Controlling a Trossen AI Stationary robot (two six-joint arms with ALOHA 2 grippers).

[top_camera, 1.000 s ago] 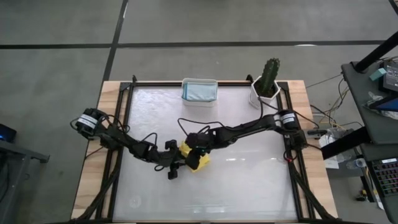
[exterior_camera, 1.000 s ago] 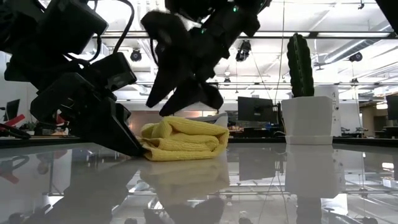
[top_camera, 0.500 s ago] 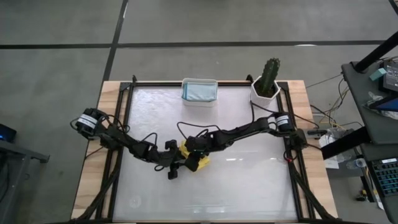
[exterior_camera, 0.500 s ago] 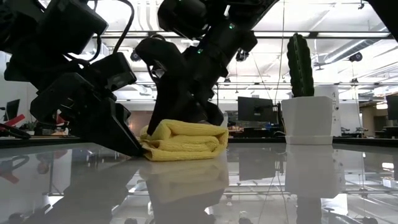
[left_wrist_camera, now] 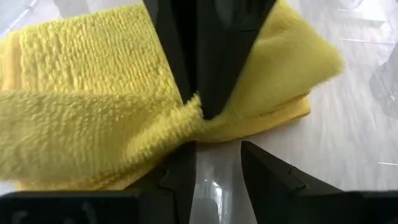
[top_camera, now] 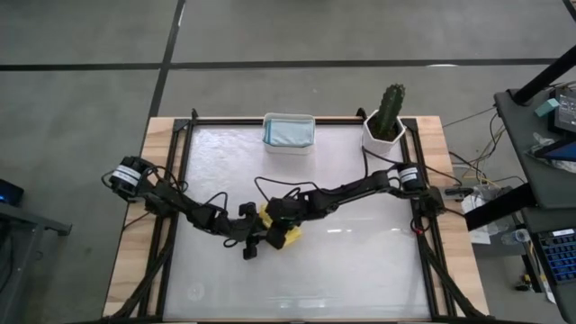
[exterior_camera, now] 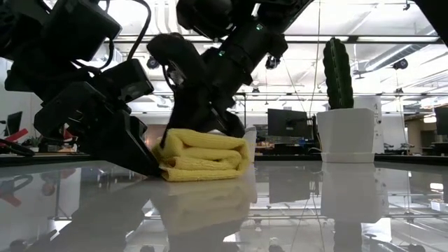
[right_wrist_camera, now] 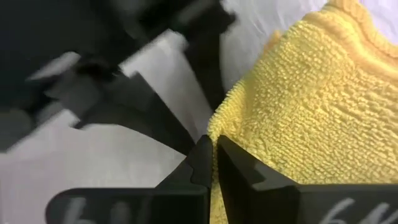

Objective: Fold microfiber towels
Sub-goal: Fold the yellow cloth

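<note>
A yellow microfiber towel (top_camera: 286, 234), folded into a thick pad, lies flat on the glossy table a little left of the middle. My right gripper (right_wrist_camera: 213, 152) reaches in from the right and is shut on the pad's upper edge. My left gripper (left_wrist_camera: 217, 165) comes from the left, slanting down, and stands open at table height right at the pad's left side (exterior_camera: 162, 168). A pale blue-grey towel (top_camera: 288, 130) lies in the white tub (top_camera: 288, 144) at the far edge. My left gripper touches the yellow towel only with the tip of one finger (left_wrist_camera: 185, 152), set against the pad's bottom edge (left_wrist_camera: 163, 149). Nothing lies between its two fingers. My right gripper pinches the upper layer's edge (right_wrist_camera: 217, 124) on the side toward the left gripper, between its two fingertips. The fingers slant down from the table's right and far side. The cloth puckers at the pinch (left_wrist_camera: 194, 107), and the rest of the pad lies on the table.
A cactus in a white pot (top_camera: 387, 121) stands at the far right corner, also the cactus pot (exterior_camera: 344, 133) in the low view. Black rails frame the table. The table's near half and right side are bare.
My right gripper has sunk onto the yellow towel and shut on its upper edge. The towel's raised top fold is now bunched at the pinch, about as high as before.
</note>
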